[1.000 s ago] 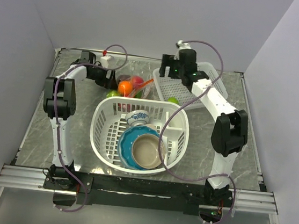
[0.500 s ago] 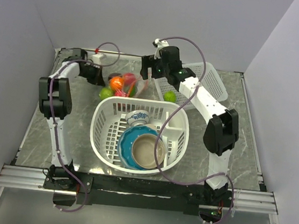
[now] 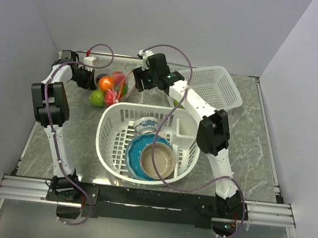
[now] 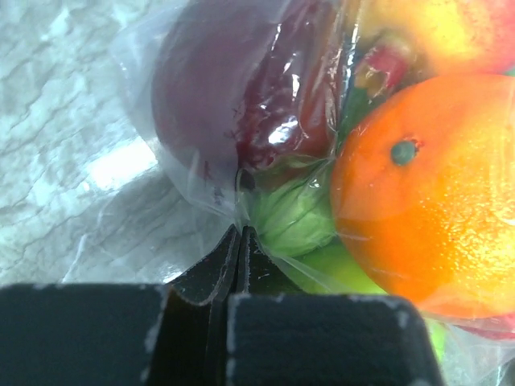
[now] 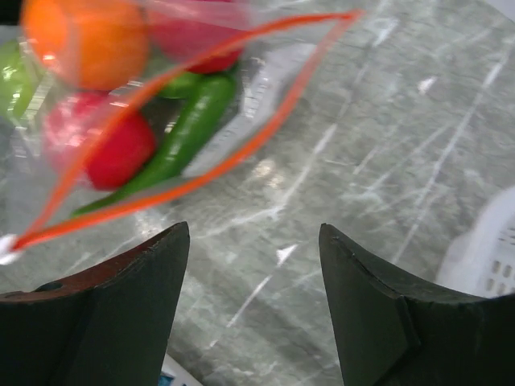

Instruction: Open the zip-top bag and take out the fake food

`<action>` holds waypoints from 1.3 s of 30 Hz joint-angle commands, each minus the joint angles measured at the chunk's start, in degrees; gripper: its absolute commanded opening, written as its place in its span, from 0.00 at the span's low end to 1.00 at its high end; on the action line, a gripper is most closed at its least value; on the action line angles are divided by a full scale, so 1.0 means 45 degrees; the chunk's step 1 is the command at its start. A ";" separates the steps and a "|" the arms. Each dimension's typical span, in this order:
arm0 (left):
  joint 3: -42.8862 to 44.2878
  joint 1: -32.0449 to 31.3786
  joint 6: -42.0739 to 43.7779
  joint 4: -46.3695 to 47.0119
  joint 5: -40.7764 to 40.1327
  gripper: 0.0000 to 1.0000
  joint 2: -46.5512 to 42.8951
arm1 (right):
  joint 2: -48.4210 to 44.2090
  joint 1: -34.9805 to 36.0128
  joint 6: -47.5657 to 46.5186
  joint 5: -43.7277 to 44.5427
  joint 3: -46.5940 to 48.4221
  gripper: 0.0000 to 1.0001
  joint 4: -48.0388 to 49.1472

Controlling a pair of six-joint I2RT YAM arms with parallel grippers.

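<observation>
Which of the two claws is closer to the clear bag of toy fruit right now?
Left. The left gripper is pinched shut on the zip-top bag, touching its plastic. The right gripper hangs open facing the bag's open red-edged mouth and appears to be just short of it.

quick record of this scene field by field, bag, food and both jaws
zip-top bag: lying beyond the white basket
zip strip: parted, mouth open
fake food: most inside the bag, one green piece out
left jaws: shut, pinching the bag's plastic
right jaws: open, empty, facing the bag's mouth
basket contents: bowls
</observation>
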 commanded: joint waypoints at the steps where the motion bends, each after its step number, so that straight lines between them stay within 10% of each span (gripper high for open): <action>1: -0.0123 -0.0646 0.0732 -0.0485 -0.0491 0.01 -0.1021 | -0.0165 0.0315 -0.0378 0.0421 0.0496 0.73 0.0900; 16: -0.0222 -0.0941 0.1222 -0.0621 -0.1214 0.01 -0.1121 | 0.0071 0.0101 -0.0594 0.0460 -0.0361 0.56 0.0978; 25: 0.4251 -0.1407 -0.0494 -0.2829 0.1127 0.01 -0.2092 | -0.1182 -0.0349 0.0403 0.0069 -0.2845 0.61 0.3014; 39: 0.0173 -0.1957 0.0714 -0.1269 -0.1603 0.01 -0.2097 | -0.0128 -0.0486 -0.0258 -0.0595 -0.1615 0.61 0.1841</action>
